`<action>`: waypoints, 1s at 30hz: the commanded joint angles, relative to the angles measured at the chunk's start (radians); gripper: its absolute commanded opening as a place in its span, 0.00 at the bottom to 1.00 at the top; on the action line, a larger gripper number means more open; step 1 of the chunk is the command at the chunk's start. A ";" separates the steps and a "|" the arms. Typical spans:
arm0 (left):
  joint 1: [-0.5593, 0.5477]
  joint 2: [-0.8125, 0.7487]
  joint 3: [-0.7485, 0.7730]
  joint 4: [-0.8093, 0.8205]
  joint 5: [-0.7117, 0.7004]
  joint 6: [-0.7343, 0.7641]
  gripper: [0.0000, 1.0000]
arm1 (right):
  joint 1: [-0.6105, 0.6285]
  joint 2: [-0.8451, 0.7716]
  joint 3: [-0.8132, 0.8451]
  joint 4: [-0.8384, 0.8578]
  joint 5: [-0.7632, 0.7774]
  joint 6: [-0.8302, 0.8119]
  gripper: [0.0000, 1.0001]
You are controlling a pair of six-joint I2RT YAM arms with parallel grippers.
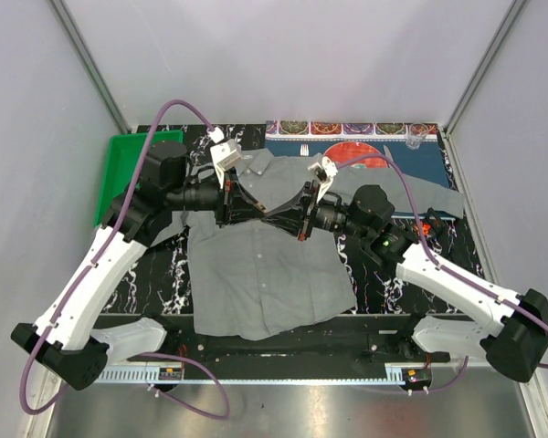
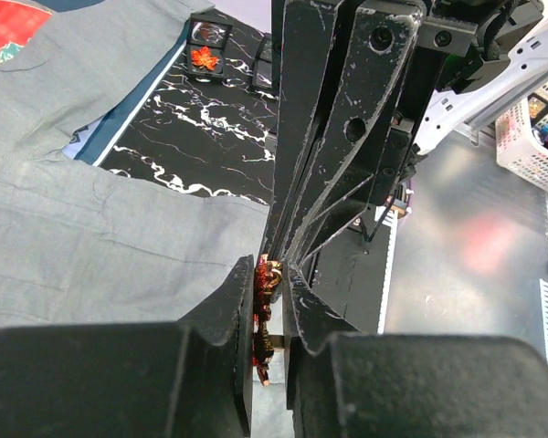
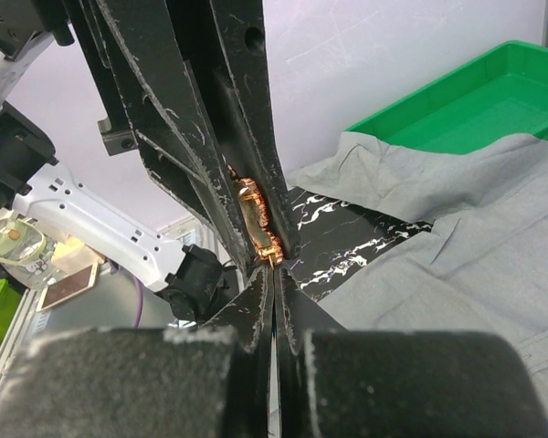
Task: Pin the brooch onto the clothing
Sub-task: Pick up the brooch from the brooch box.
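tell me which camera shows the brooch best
Right wrist: the brooch shows as a lit coppery strip between the fingers of the left gripper. The left wrist view catches only red and gold slivers of it, mostly hidden by that gripper. The top view is too far off to show it as more than a speck.

You have the shirt point(image 1: 274, 274) spread mid-table point(image 1: 155, 283); the tray point(image 1: 119, 164) sits far left of it; the placemat point(image 1: 420, 160) lies far right, under one sleeve; above the chest, left gripper point(image 1: 270, 215) and right gripper point(image 1: 287, 217) meet tip to tip, the brooch point(image 2: 267, 301) between them.
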 commanded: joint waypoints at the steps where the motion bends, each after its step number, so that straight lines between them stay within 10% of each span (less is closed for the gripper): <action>1: 0.016 -0.005 0.024 0.057 0.018 -0.017 0.00 | 0.003 -0.041 0.036 0.019 -0.037 -0.029 0.00; 15: 0.154 -0.021 -0.022 0.131 0.064 -0.106 0.00 | 0.003 -0.174 0.034 -0.256 0.110 -0.219 0.74; 30: 0.481 0.025 -0.104 0.146 0.090 -0.201 0.00 | 0.001 0.261 0.329 -1.113 0.078 -1.040 0.75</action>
